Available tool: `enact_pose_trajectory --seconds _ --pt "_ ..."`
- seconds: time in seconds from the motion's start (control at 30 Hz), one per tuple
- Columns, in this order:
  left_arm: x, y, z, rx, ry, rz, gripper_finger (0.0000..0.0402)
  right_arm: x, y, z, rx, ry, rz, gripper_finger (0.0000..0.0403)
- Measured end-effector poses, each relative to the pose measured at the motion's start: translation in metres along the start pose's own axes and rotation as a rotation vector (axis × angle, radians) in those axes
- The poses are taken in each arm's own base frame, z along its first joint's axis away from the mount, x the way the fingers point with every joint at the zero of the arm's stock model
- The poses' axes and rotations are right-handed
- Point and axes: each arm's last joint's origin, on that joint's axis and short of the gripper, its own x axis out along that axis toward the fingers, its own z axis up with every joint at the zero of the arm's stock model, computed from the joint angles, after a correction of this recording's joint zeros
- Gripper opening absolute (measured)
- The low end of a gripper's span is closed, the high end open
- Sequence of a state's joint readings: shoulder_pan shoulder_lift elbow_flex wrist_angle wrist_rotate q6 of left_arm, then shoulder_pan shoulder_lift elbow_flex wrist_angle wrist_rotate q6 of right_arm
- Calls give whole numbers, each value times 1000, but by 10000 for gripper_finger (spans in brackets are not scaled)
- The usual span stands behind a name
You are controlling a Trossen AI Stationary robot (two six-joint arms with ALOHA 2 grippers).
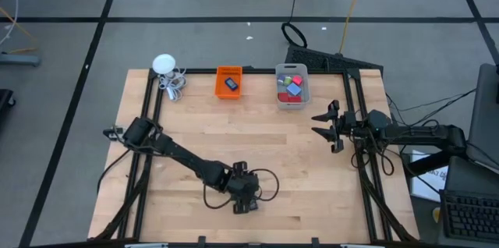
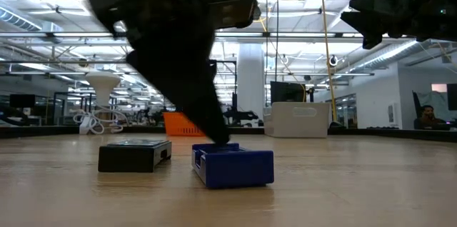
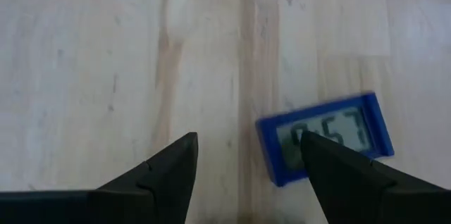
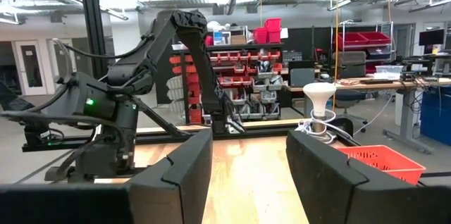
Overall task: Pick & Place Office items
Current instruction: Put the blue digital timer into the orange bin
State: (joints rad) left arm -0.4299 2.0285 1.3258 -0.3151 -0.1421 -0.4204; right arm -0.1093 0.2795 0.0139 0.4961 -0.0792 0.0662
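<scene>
A pale, planked wooden table (image 1: 257,147) framed in black rail stands on a grey floor; the level view looks past it into a bright workshop hall. Take the orange bin (image 1: 228,82) at the table's far edge as the mark. It is a small mesh-sided basket holding one dark flat rectangle (image 1: 231,84). Just beside it, toward the right arm, sits the clear grey bin (image 1: 291,86), smooth-walled, with red, pink and blue blocks (image 1: 292,90) piled inside. On the orange bin's other side rests a white round gadget (image 1: 164,64) with its coiled cable.

Well away from the orange bin, near the table's front edge, the left gripper (image 3: 246,164) hovers low, its fingers spread wide and holding nothing. One fingertip (image 3: 317,146) overlaps a blue flat rectangular item (image 3: 324,138) lying face-up, a grey display with digits set in its frame; its long axis runs across the gap between the fingers, slightly tilted. In the level view a black flat block (image 2: 134,155) lies just beside the blue one.

The right gripper (image 1: 326,125) hangs above the table in front and to the right of the grey bin, fingers wide apart, empty.
</scene>
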Motion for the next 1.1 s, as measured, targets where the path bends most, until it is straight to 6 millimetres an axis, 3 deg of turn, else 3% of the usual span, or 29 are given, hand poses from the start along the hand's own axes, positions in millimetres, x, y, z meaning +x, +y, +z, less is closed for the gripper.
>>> enact_pose_trajectory --seconds 0.17,0.5,0.73,0.97,1.1 --pt "3 -3 -6 37 5 64 255 0 0 0 0 0 0 171" --pt "-3 13 -15 36 76 306 255 0 0 0 0 0 0 171" --pt "-8 34 -18 -231 135 410 255 0 0 0 0 0 0 171" --pt "-9 51 -17 -540 184 406 255 0 0 0 0 0 0 171" --pt "-13 57 -9 -429 206 349 255 0 0 0 0 0 -1 171"
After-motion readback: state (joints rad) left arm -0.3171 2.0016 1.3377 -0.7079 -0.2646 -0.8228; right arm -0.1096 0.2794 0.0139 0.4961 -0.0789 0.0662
